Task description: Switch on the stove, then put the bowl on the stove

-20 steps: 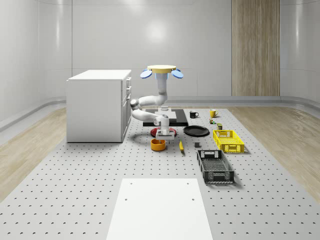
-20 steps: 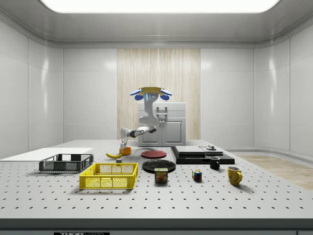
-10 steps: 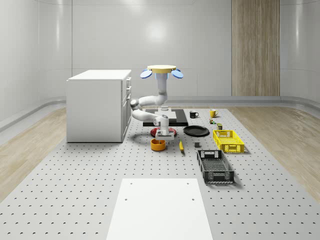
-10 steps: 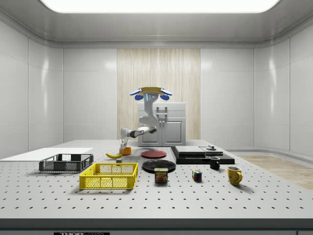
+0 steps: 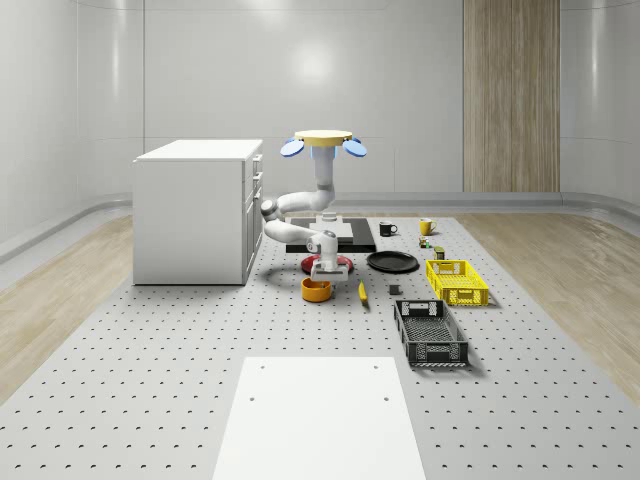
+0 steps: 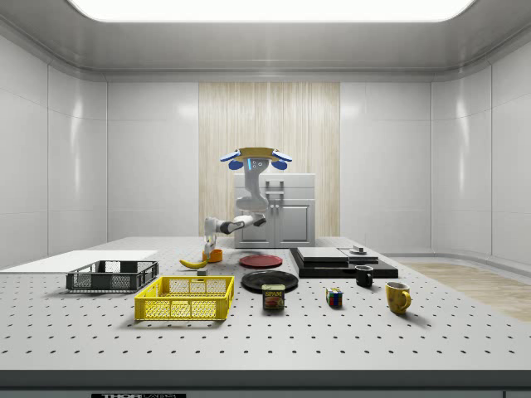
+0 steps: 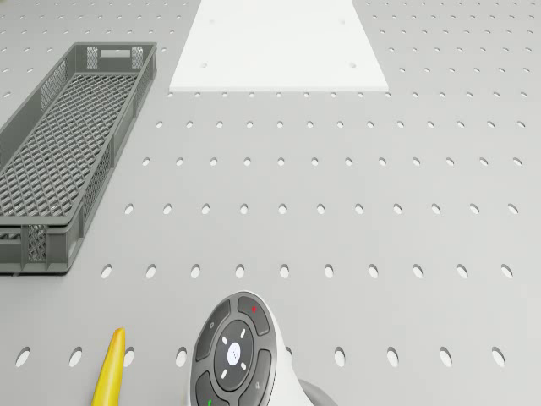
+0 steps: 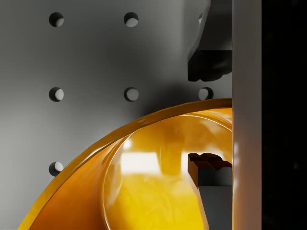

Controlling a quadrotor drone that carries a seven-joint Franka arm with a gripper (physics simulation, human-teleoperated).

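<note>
Drone: I hover above the stove (image 5: 335,232).
Bowl: orange bowl (image 5: 316,289) on the table (image 5: 150,380), near the stove.
Gripper: my gripper (image 8: 211,115) is spread, straddling the rim, one finger (image 8: 208,172) inside.
Advice: close squarely on the rim, then lift straight.

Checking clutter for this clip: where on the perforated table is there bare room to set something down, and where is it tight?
Bare table runs from the cabinet to the white board, and also right of the yellow crate. It is crowded around the orange bowl, where the gripper straddles its rim: red plate, banana, black plate, stove.
</note>
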